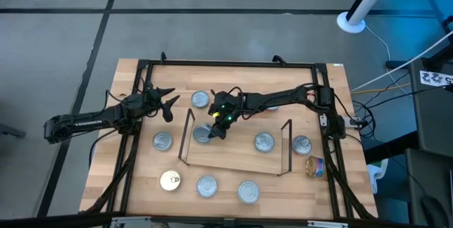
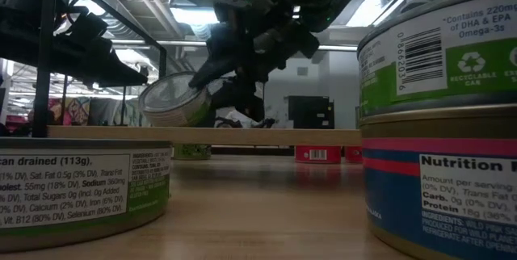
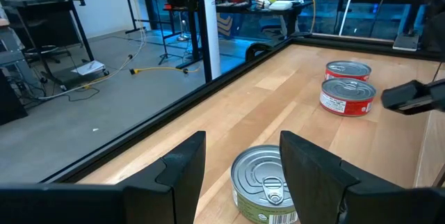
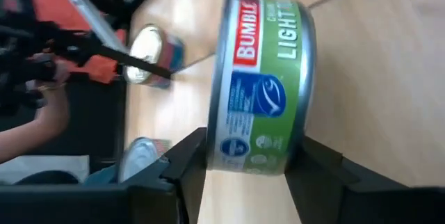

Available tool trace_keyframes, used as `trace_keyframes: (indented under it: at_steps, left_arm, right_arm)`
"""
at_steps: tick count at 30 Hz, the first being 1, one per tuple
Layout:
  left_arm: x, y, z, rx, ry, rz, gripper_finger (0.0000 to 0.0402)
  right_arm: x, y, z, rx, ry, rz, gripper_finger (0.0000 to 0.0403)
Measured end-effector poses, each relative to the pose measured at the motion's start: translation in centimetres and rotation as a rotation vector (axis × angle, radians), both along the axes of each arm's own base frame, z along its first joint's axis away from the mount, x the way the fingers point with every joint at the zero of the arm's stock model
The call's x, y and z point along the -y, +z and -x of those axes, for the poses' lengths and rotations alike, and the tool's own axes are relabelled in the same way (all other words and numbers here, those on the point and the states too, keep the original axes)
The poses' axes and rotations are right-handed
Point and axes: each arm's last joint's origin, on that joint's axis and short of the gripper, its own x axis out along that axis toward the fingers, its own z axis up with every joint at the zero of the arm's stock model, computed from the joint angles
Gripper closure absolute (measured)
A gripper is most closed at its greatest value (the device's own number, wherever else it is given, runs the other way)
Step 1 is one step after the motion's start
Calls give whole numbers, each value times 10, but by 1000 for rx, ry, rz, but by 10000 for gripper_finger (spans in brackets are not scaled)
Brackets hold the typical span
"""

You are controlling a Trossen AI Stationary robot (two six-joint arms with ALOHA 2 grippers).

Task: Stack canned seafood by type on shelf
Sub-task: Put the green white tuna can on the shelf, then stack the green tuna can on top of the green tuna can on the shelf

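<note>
My right gripper point(image 1: 216, 130) reaches from the table's right over the left end of the shelf point(image 1: 233, 154) and is shut on a green-labelled tin point(image 4: 261, 85). In the low view this tin point(image 2: 171, 102) is tipped on edge just above the shelf board point(image 2: 266, 136). A silver-topped tin point(image 1: 264, 141) lies flat on the board's right part. My left gripper point(image 1: 170, 105) is open, left of the shelf. In its wrist view a green-labelled tin point(image 3: 268, 182) stands on the table just beyond its fingers point(image 3: 188, 165), untouched. My right gripper pinches the green-labelled tin between its two fingers point(image 4: 186, 158), one on each flat face, at the part of the rim nearest the wrist point(image 4: 254, 163). The fingers come slanting down from the table's right. The tin is tipped on edge; whether it touches the board I cannot tell.
More tins lie on the table around the shelf: one on its left point(image 1: 163, 141), a gold-topped one point(image 1: 170, 180) and two silver ones point(image 1: 207, 185) point(image 1: 248, 191) near the front, one at right point(image 1: 302, 144), one on its side point(image 1: 316, 166). Two red tins point(image 3: 348, 95) sit behind the shelf.
</note>
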Motion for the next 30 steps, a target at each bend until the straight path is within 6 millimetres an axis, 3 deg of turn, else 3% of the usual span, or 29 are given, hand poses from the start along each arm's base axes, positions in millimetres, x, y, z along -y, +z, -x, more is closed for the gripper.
trace_keyframes:
  at_steps: [22,30]
  left_arm:
    - [0,0,0,0,0,0,222]
    - [0,0,0,15,4,19,222]
  right_arm:
    - [3,-5,3,-56,-67,68,132]
    - [23,-6,6,-31,-56,128,129]
